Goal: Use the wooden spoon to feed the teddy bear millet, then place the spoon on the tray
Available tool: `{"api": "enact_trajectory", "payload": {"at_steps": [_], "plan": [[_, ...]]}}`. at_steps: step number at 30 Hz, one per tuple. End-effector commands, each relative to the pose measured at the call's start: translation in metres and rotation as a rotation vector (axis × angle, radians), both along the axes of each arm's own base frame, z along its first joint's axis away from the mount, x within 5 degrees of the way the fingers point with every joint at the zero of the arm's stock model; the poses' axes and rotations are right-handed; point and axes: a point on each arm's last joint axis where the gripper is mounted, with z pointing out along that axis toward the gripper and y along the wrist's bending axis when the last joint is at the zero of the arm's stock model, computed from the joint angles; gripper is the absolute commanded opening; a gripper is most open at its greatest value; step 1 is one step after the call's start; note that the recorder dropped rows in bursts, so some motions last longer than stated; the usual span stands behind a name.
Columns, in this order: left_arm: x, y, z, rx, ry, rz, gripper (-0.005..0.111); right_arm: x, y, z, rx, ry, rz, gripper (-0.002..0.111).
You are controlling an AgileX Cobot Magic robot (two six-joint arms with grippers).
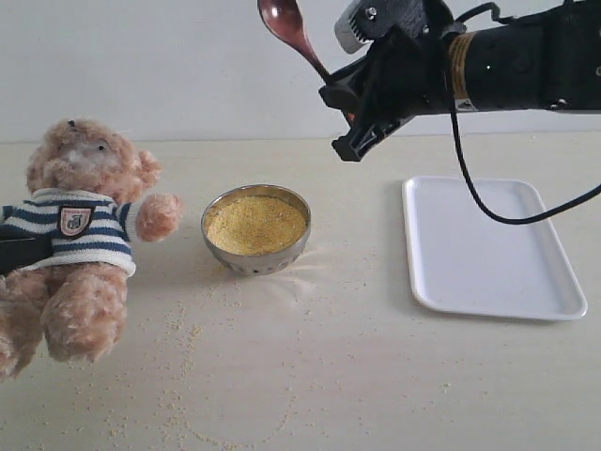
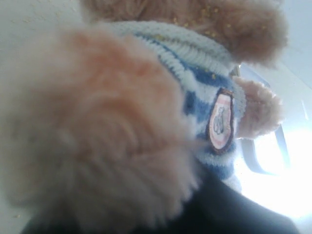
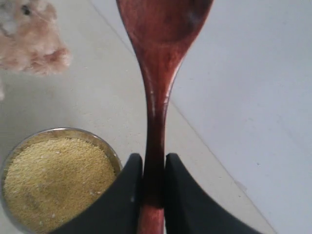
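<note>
Above the metal bowl (image 1: pixel 254 263) and a little to its right, the right gripper (image 3: pixel 153 160) carries the wooden spoon (image 1: pixel 285 28) high in the air; its 2 dark jaws are pinched narrow on the slim handle, low on the stem, so the oval end juts free for dipping; no grains show on it, but from the grains on the bear's fur I judge that a scoop has already been taken. The millet (image 1: pixel 255 224) fills the bowl almost to its rim. Left of the bowl the teddy bear (image 1: pixel 80 216) sits tilted, 1 paw stretched toward the bowl; a dark part, probably the left gripper (image 1: pixel 21 252), lies across its striped sweater, likely to prop the toy for feeding; whether those jaws clamp it I cannot tell, since fur fills the left wrist view. Well to the right of the bowl lies the tray (image 1: pixel 488 246), white and bare, ready for the spoon. The table (image 1: pixel 376 376) is pale and smooth, with stray grains in front of the bowl and to its left; behind the bowl rises a plain whitish wall (image 1: pixel 169 66).
</note>
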Motion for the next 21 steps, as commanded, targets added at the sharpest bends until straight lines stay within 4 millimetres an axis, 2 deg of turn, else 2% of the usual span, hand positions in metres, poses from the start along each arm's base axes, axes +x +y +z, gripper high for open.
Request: {"api": "enact_trajectory", "payload": {"at_steps": [1, 6, 15, 21], "plan": [[0.001, 0.000, 0.002, -0.018, -0.015, 0.005, 0.005, 0.006, -0.003, -0.004, -0.058, 0.073, 0.011, 0.000], [0.001, 0.000, 0.002, -0.018, -0.015, 0.005, 0.005, 0.020, -0.014, -0.011, -0.151, 0.003, -0.132, 0.000], [0.001, 0.000, 0.002, -0.018, -0.015, 0.005, 0.005, 0.022, -0.010, -0.040, -0.168, 0.063, 0.086, 0.000], [0.001, 0.000, 0.002, -0.018, -0.015, 0.005, 0.005, 0.028, -0.018, -0.046, -0.191, 0.061, 0.055, 0.000]]}}
